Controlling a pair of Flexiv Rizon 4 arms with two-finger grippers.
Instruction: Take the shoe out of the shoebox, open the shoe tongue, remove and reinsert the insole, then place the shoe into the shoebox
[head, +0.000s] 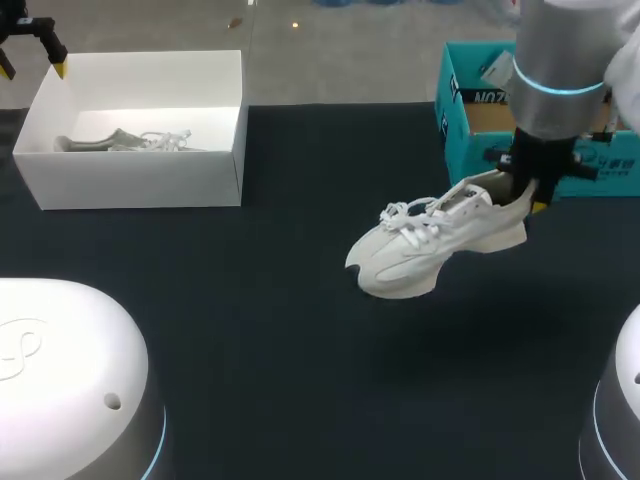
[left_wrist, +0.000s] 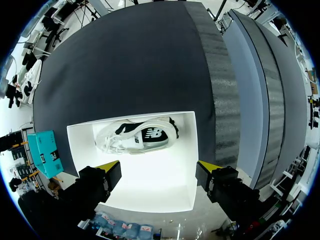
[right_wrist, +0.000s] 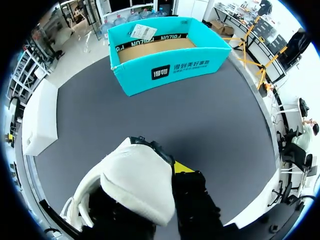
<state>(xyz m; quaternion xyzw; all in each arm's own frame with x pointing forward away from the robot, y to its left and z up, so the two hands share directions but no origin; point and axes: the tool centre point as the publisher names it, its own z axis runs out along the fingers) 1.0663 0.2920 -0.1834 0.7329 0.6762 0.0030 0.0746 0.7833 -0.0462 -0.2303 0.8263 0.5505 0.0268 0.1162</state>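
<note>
Shoe (head: 440, 245) out of teal shoebox (head: 470, 120) at 1 o'clock; right tool (head: 524, 197) clamps its heel. Tongue, insole, return pending. Left tool (left_wrist: 159, 166) open, 10 o'clock.

This is a robotics lab. A dark-padded work table (head: 250, 380) holds a white shoebox (head: 140, 180) and a teal cardboard box (right_wrist: 165, 75). The silver right arm (head: 560, 60), ringed with blue light, hangs over it.

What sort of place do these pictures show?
Likely a robot test bench: a dark table, the right gripper holding a white shoe, the left gripper over a white box, and a teal box.
</note>
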